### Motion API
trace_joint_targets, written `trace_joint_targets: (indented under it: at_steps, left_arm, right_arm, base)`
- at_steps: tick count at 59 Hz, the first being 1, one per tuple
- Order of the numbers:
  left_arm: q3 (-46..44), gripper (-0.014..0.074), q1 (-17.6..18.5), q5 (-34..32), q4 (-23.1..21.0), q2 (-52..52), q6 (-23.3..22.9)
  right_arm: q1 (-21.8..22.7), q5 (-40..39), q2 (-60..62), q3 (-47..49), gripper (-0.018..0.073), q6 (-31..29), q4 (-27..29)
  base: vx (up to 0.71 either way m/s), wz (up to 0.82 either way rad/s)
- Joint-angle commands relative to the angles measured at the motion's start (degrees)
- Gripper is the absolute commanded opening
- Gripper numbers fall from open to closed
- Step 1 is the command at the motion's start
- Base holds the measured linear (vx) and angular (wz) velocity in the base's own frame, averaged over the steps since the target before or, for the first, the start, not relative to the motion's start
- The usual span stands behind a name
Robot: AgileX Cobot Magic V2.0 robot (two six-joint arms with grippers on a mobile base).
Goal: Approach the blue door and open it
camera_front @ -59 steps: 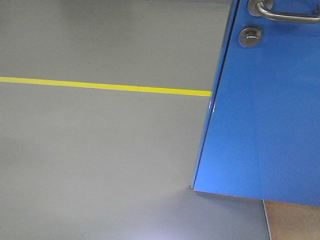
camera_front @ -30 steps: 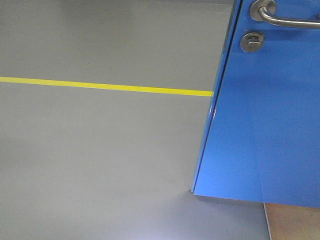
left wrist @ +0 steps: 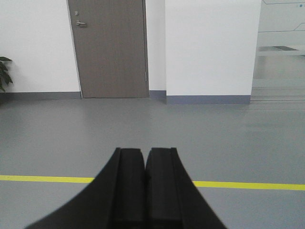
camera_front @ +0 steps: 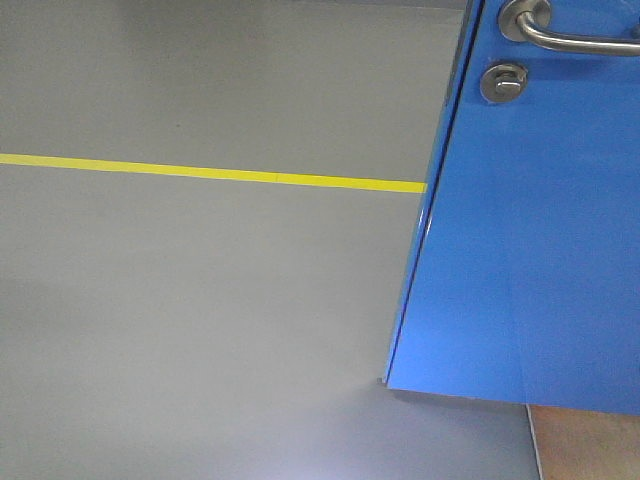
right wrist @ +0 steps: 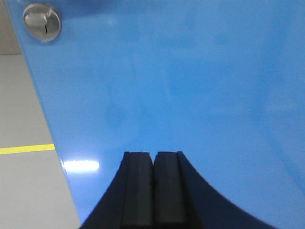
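Note:
The blue door (camera_front: 530, 240) fills the right of the front view, swung ajar, its free edge running down the middle right. Its silver lever handle (camera_front: 560, 35) and round thumb-turn lock (camera_front: 503, 81) sit at the top right. In the right wrist view the door panel (right wrist: 190, 81) fills the frame, with the lock (right wrist: 42, 22) at the top left. My right gripper (right wrist: 153, 157) is shut and empty, pointing at the door close up. My left gripper (left wrist: 145, 153) is shut and empty, pointing across open floor.
A yellow floor line (camera_front: 210, 174) crosses the grey floor and ends at the door edge. The left wrist view shows a brown closed door (left wrist: 110, 47) in a white wall far ahead, a plant (left wrist: 4, 74) at the left, and a corridor at the right.
The view has shifted slightly: the door handle and lock sit a little lower and further right in the frame than a second ago. Little has changed in the last half second.

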State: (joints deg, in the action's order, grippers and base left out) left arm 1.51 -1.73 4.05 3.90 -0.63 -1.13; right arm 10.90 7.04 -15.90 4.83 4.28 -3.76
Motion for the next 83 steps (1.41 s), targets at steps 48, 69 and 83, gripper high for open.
trace_joint_targets:
  at_steps: [48,69,83]
  left_arm:
    - [-1.6,0.0073,0.0,-4.7,-0.1,-0.7,-0.4]
    - [-1.6,0.0073,0.0,-4.7,-0.1,-0.7,-0.4]
    - [-1.6,0.0073,0.0,-4.7,-0.1,-0.7,-0.4]
  right_arm:
    - [-0.1,1.2,17.4,-6.7,-0.0001,5.1,-0.9]
    - [-0.1,1.2,17.4,-6.7,-0.0001,5.1,-0.9]
    - [-0.1,1.2,17.4,-6.7,-0.0001,5.1,-0.9]
  base:
    - [0.0,0.0]
    - [0.0,0.0]
    - [0.0,0.0]
